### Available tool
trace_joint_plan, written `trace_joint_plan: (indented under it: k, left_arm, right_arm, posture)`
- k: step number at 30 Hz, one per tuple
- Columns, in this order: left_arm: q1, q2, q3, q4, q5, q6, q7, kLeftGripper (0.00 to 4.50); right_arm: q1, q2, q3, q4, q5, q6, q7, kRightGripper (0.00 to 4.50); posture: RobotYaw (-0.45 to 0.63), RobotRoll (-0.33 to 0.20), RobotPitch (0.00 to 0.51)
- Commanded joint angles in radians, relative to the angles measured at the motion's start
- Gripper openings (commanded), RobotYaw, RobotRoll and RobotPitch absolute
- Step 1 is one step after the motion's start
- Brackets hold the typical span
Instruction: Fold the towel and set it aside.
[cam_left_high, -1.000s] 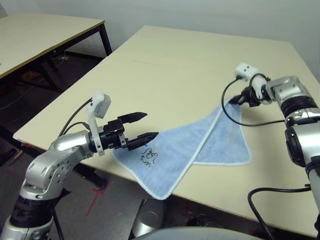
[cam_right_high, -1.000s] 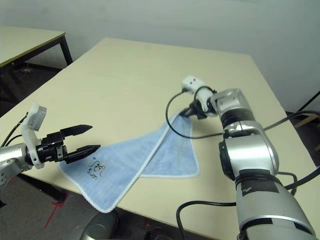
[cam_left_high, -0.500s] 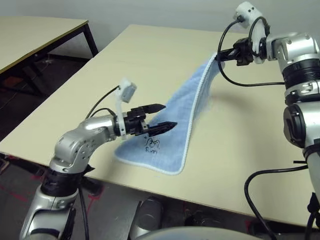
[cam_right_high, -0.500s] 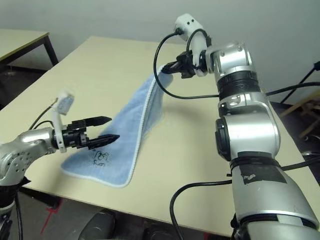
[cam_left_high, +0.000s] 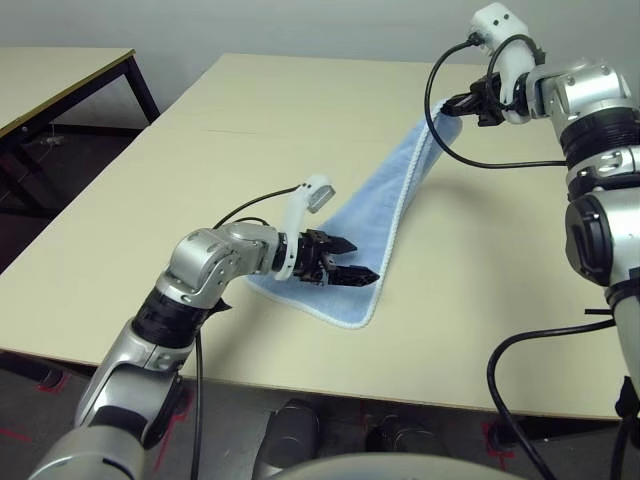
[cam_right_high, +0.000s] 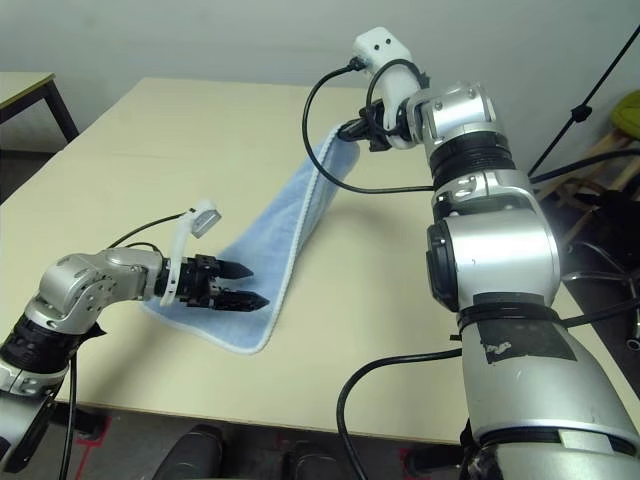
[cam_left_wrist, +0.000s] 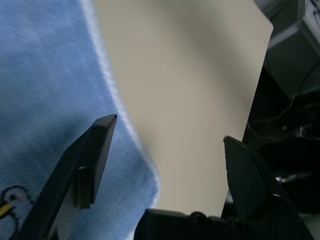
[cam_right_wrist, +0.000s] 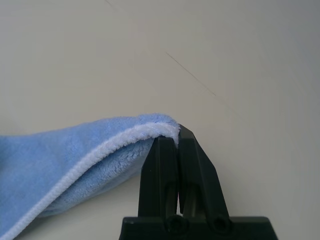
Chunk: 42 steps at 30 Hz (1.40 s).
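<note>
- The right gripper, at about 1 o'clock over the table, is pinched tight on a corner of the towel, holding it raised.
- The towel slopes from that corner down toward 6 o'clock, its lower end lying on the table.
- The left gripper is spread wide, holding nothing, its fingers over the towel's low corner near the front edge.

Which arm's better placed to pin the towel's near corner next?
Left. The left gripper hangs open over the corner of the towel lying on the table. The right gripper is shut on the raised far corner.
</note>
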Motion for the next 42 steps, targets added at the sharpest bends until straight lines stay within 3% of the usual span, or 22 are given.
trace_joint_plan:
  k: [1, 8, 20, 27, 31, 40, 41, 42]
  left_arm:
    - [-0.013, -0.004, -0.083, 0.037, 0.057, 0.0, -0.029, 4.5]
    - [0.001, 0.012, -0.165, 0.024, 0.108, 0.016, -0.053, 4.5]
    - [0.002, -0.053, -0.186, 0.078, 0.167, 0.051, -0.028, 4.5]
    - [0.029, -0.053, -0.21, 0.162, 0.247, -0.008, -0.007, 4.5]
    - [0.046, -0.051, -0.22, 0.182, 0.284, -0.041, -0.01, 3.53]
    - [0.057, -0.056, -0.223, 0.225, 0.35, -0.097, -0.018, 0.33]
    - [0.055, -0.053, -0.224, 0.229, 0.355, -0.104, -0.026, 0.03]
    - [0.053, -0.05, -0.218, 0.233, 0.356, -0.108, -0.033, 0.03]
  right_arm:
    - [-0.025, 0.011, -0.005, 0.03, -0.008, -0.021, -0.018, 0.03]
    - [-0.036, 0.011, -0.01, 0.058, -0.01, -0.046, -0.035, 0.03]
    - [-0.04, 0.003, -0.021, 0.059, -0.002, -0.05, -0.032, 0.03]
    - [-0.042, -0.002, -0.028, 0.056, 0.001, -0.045, -0.026, 0.03]
    - [-0.045, 0.0, -0.035, 0.055, 0.002, -0.042, -0.023, 0.0]
    - [-0.05, 0.001, -0.042, 0.055, 0.003, -0.041, -0.016, 0.0]
    - [-0.049, 0.0, -0.043, 0.055, 0.003, -0.041, -0.016, 0.0]
    - [-0.049, -0.001, -0.044, 0.055, 0.004, -0.041, -0.014, 0.0]
  posture:
    - [0.22, 0.0, 0.037]
    - [0.23, 0.0, 0.026]
    - [0.21, 0.0, 0.02]
    - [0.2, 0.0, 0.022]
    - [0.21, 0.0, 0.021]
    - [0.21, 0.0, 0.014]
    - [0.21, 0.0, 0.014]
    - [0.21, 0.0, 0.014]
